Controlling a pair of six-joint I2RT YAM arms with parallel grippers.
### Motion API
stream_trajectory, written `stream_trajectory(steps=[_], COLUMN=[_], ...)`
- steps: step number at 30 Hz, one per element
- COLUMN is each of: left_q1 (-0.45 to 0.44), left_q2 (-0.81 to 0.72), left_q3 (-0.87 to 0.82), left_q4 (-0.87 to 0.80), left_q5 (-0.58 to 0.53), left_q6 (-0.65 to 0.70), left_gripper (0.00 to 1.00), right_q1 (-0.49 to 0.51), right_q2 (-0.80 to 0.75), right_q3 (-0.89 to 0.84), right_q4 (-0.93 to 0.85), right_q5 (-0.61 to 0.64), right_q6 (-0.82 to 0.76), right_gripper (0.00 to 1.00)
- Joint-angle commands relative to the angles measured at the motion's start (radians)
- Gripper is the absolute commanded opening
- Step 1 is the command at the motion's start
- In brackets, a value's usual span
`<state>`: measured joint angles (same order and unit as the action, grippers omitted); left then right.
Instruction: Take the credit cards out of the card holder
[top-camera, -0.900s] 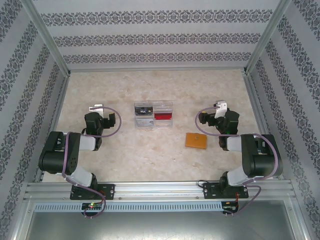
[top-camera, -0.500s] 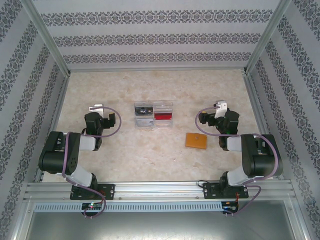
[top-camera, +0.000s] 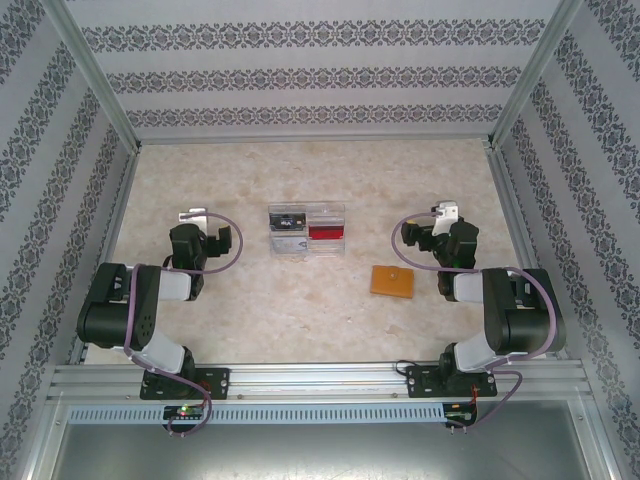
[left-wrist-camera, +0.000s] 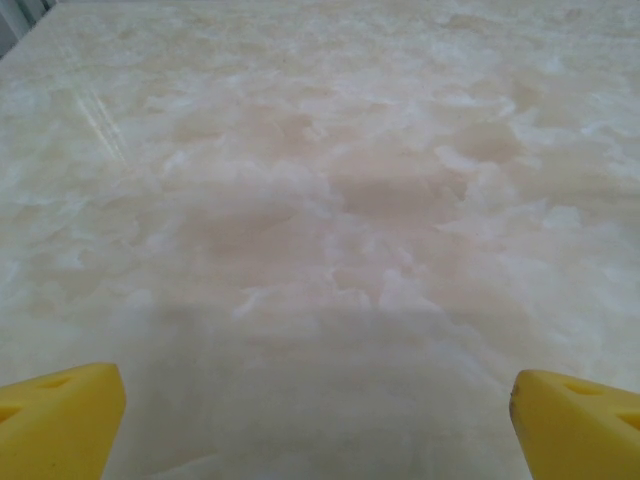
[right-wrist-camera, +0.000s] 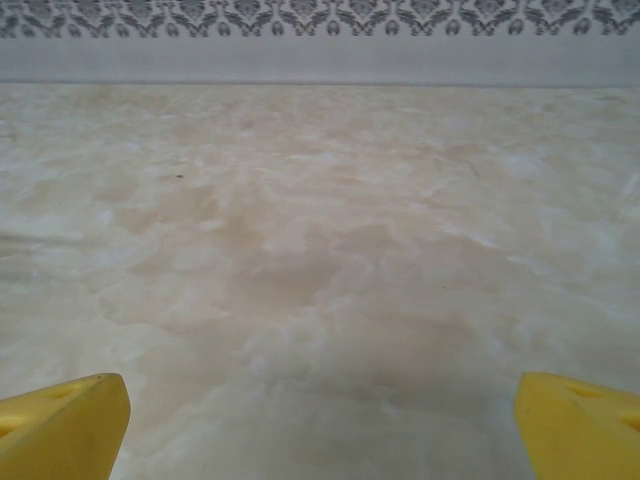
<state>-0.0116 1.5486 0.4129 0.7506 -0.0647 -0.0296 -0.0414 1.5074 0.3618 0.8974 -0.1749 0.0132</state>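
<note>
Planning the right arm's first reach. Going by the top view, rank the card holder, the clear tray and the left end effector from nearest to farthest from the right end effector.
1. card holder: on the table just bases-side of the right end effector, slightly to its left.
2. clear tray: mid-table, farther left.
3. left end effector: beyond the tray, on the left side.

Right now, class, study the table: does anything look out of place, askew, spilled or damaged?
Nothing much stands out. The card holder lies flat and closed on the table, turned slightly askew to the table's edges. The clear tray sits square, with nothing spilled around it.
</note>
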Motion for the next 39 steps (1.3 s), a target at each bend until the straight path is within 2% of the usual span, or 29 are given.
stream_trajectory(steps=[1,3,6,8,9,12,14,17,20,22,26,31,39], left_q1=[0.004,0.004,0.004,0.004,0.004,0.004,0.005,0.004,0.003,-0.001,-0.006,-0.014,-0.034], left_q2=[-0.091,-0.142,-0.222,-0.256,-0.271,-0.308,-0.308,-0.288,-0.296,-0.314,-0.342,-0.343,-0.342], left_q3=[0.110,0.176,0.262,0.310,0.338,0.417,0.487,0.558,0.563,0.551,0.547,0.556,0.553], left_q4=[-0.207,-0.367,-0.562,-0.688,-0.746,-0.929,-1.077,-1.205,-1.237,-1.230,-1.218,-1.225,-1.227], left_q5=[-0.069,-0.110,-0.148,-0.172,-0.180,-0.191,-0.209,-0.096,0.003,0.048,0.113,0.153,0.187], left_q6=[-0.015,-0.041,-0.127,-0.202,-0.246,-0.394,-0.509,-0.515,-0.534,-0.548,-0.559,-0.558,-0.555], left_gripper=[0.99,0.99,0.99,0.99,0.99,0.99,0.99,0.99,1.00,1.00,1.00,1.00,1.00], right_q1=[0.011,0.020,0.031,0.023,0.014,-0.017,-0.054,-0.070,-0.047,-0.009,0.044,0.097,0.146], right_q2=[-0.021,-0.083,-0.206,-0.267,-0.303,-0.380,-0.410,-0.419,-0.396,-0.379,-0.337,-0.250,-0.058], right_q3=[0.017,0.026,0.080,0.133,0.149,0.126,0.105,0.152,0.248,0.293,0.347,0.355,0.431], right_q4=[-0.003,-0.066,-0.283,-0.431,-0.487,-0.500,-0.480,-0.619,-0.862,-1.000,-1.171,-1.249,-1.279], right_q5=[0.085,0.151,0.286,0.431,0.452,0.372,0.240,0.119,0.049,0.075,0.027,-0.030,-0.086], right_q6=[0.030,0.040,0.083,0.229,0.303,0.447,0.516,0.582,0.585,0.566,0.539,0.516,0.463], right_gripper=[0.98,0.98,0.98,0.98,0.98,0.98,0.98,0.98,0.98,0.98,0.98,0.98,0.98])
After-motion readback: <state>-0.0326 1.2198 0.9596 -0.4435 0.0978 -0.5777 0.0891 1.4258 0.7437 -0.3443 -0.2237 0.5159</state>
